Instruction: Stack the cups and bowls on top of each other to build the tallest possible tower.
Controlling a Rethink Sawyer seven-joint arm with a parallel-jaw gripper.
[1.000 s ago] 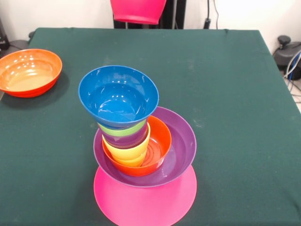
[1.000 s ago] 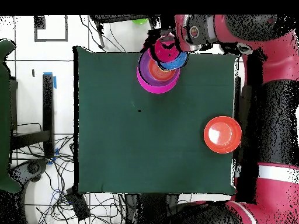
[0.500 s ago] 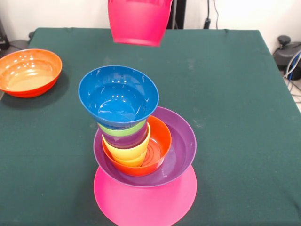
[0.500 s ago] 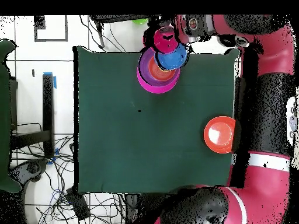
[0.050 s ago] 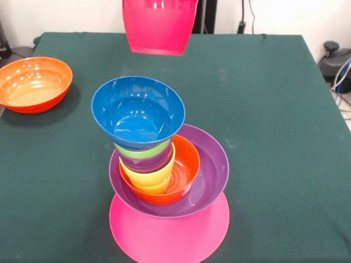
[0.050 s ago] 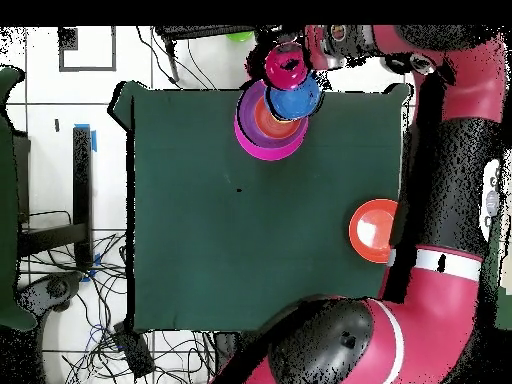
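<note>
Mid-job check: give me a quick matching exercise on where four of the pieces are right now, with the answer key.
Things:
1. blue bowl
2. large orange bowl
3. pink bowl
4. pink cup

Places:
A. upturned on the cloth as the tower's base
B. in the air beyond the tower
C. top of the tower
D. alone near a table corner

Pairs: 1-C, 2-D, 3-A, 4-B

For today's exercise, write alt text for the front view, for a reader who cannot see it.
A tower of nested plastic bowls and cups stands on a green table: a pink base, then a purple bowl, an orange bowl, yellow, purple and green cups, and a blue bowl on top. A pink cup hangs above the table, and a large orange bowl sits apart at left.
</note>
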